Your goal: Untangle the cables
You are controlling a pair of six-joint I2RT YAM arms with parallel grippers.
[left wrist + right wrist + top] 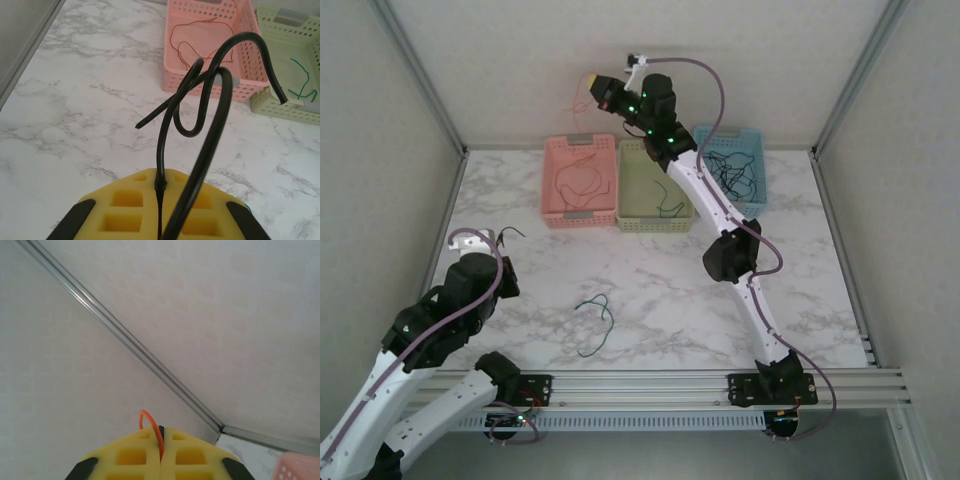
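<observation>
My left gripper (161,186) is shut on a stiff black cable (201,107) that curls up in loops above the marble table; from above this gripper (492,238) hangs at the left, the black cable's end (511,232) poking out. My right gripper (161,432) is shut on a thin orange-red cable (149,421) and is raised high against the back wall; in the top view the right gripper (592,84) sits above the pink basket with the red cable (577,101) dangling from it. A green and dark cable (608,322) lies loose on the table's middle.
Three baskets line the back: a pink basket (548,182) with red cables (190,35), a green basket (622,192) with a green cable (302,82), and a blue basket (761,170) with dark cables. Walls enclose both sides and the back. A metal rail runs along the near edge.
</observation>
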